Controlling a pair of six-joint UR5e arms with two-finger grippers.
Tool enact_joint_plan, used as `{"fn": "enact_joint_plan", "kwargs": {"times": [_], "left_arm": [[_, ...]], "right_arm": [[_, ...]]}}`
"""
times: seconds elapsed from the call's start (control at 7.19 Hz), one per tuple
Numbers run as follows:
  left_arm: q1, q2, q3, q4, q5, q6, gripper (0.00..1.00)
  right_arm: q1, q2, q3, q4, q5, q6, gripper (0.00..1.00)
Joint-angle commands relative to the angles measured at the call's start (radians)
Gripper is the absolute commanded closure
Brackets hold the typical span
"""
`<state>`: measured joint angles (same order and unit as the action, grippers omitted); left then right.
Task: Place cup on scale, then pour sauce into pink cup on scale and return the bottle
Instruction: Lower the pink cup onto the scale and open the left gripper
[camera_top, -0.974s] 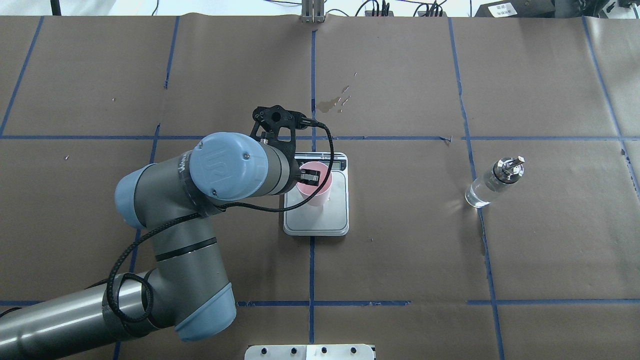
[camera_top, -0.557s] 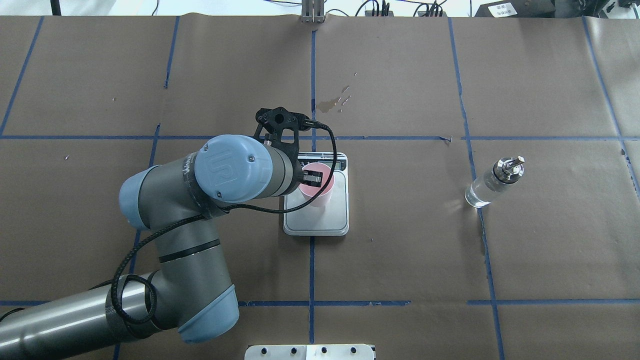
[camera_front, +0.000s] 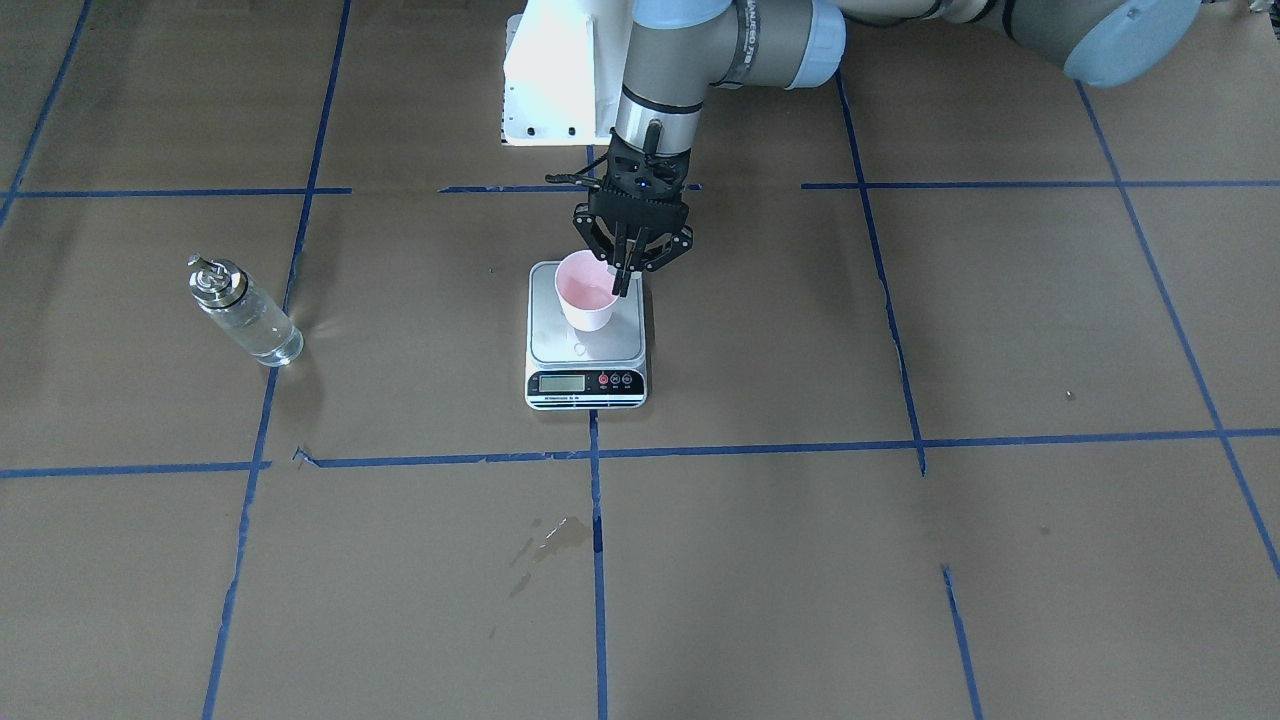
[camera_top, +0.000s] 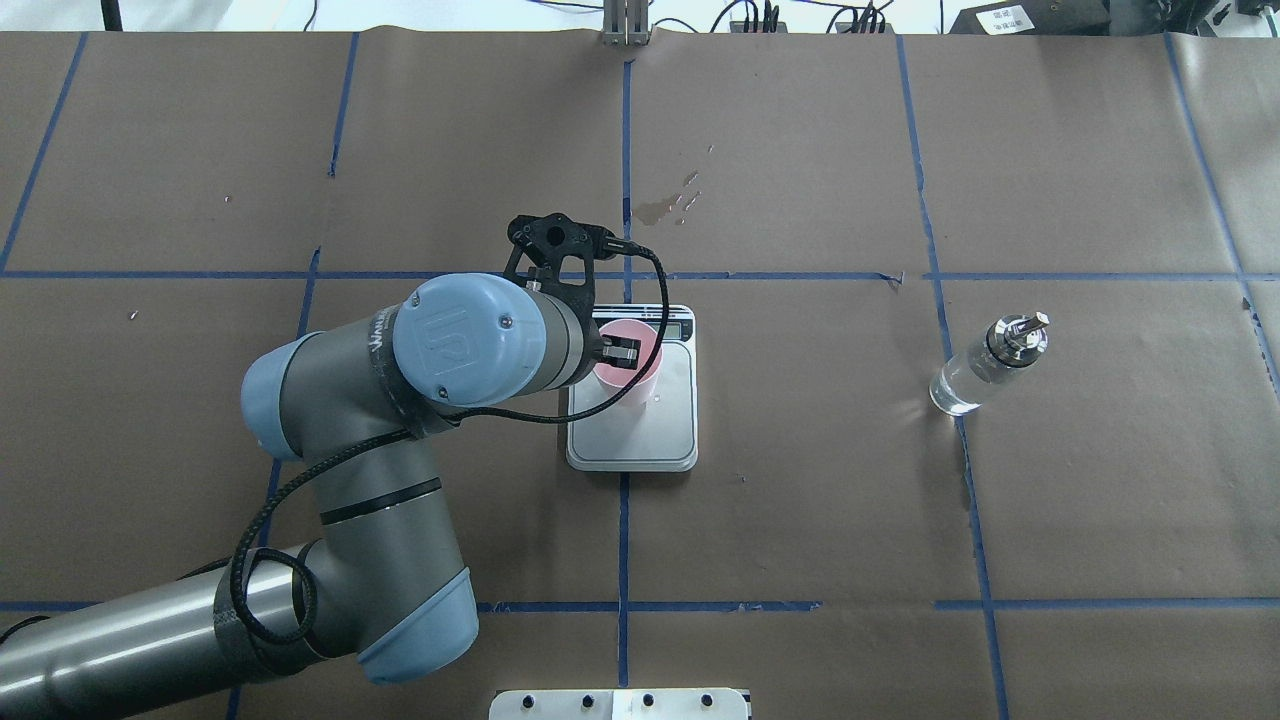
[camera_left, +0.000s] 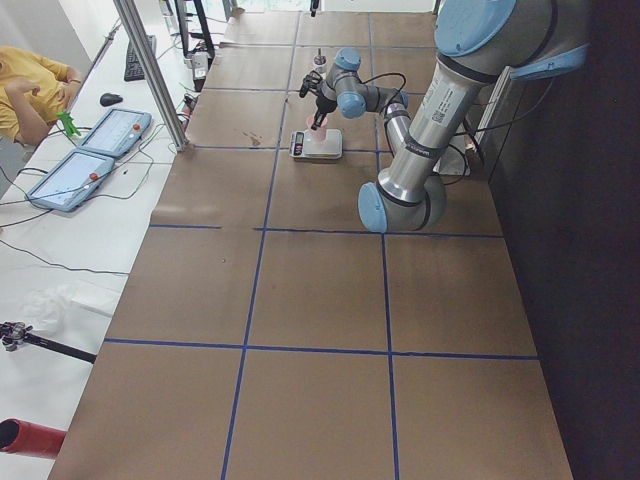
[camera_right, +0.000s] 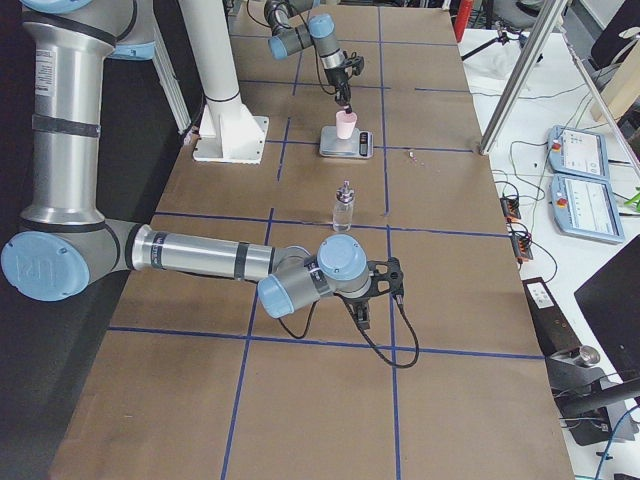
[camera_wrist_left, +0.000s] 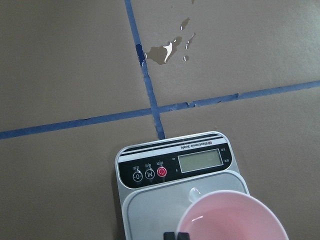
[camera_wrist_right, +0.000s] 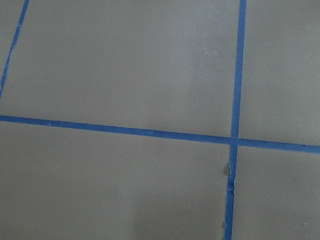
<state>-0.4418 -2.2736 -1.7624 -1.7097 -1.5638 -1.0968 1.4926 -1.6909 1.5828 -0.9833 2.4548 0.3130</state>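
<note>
scale (camera_front: 586, 392): flat on the brown paper (camera_top: 800, 500), across a line of blue tape (camera_top: 623, 520) at mid-table; its LCD (camera_wrist_left: 200, 161) and 3 buttons (camera_wrist_left: 149, 174) face away from the robot.
cup (camera_front: 585, 295): upright, near the middle of the scale's plate (camera_front: 555, 340); I cannot tell whether its bottom touches the plate.
left gripper (camera_front: 622, 284): points straight down, its 2 fingers drawn close together and pinching the cup's rim on the robot's left side, 1 finger inside the cup.
bottle (camera_front: 240, 312): stands on the paper to the robot's right, well apart from the scale, with clear liquid inside.
right gripper (camera_right: 364, 318): low over the paper, seen only from the side; I cannot tell how far apart its fingers are.
wet patches (camera_top: 665, 208): on the paper beyond the scale, beside the tape.
</note>
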Motion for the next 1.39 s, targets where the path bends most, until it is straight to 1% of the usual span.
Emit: {"fn": "enact_joint_plan", "kwargs": {"times": [0.0, 0.28, 0.42, 0.56, 0.7, 0.83, 0.97, 1.11, 1.25], "left_arm": [[0.0, 0.002, 0.006, -0.001, 0.001, 0.0, 0.83], [0.0, 0.0, 0.006, -0.002, 0.001, 0.002, 0.82], [0.0, 0.002, 0.003, -0.004, 0.001, 0.002, 0.73], [0.0, 0.006, -0.003, -0.004, 0.001, 0.005, 0.57], [-0.001, 0.008, -0.011, -0.004, 0.001, 0.009, 0.35], [-0.003, 0.009, -0.02, -0.004, 0.002, 0.011, 0.21], [-0.008, 0.017, -0.047, -0.002, 0.001, 0.015, 0.16], [-0.014, 0.051, -0.096, 0.001, -0.005, 0.029, 0.0], [-0.041, 0.063, -0.148, 0.005, -0.013, 0.034, 0.0]], "right_arm": [[0.0, -0.001, 0.002, 0.0, 0.001, 0.0, 0.0], [0.0, -0.001, 0.002, 0.0, 0.0, -0.002, 0.0], [0.0, -0.001, 0.002, 0.0, 0.001, -0.002, 0.0], [0.0, -0.003, 0.002, 0.0, 0.0, -0.002, 0.0], [0.0, -0.001, 0.002, 0.0, 0.0, -0.002, 0.0], [0.0, -0.003, 0.002, 0.0, 0.001, -0.002, 0.0], [0.002, -0.003, 0.003, 0.0, 0.001, -0.002, 0.0], [0.0, -0.003, 0.008, 0.0, 0.003, 0.011, 0.0], [0.0, -0.003, 0.022, -0.002, 0.004, 0.014, 0.0]]}}
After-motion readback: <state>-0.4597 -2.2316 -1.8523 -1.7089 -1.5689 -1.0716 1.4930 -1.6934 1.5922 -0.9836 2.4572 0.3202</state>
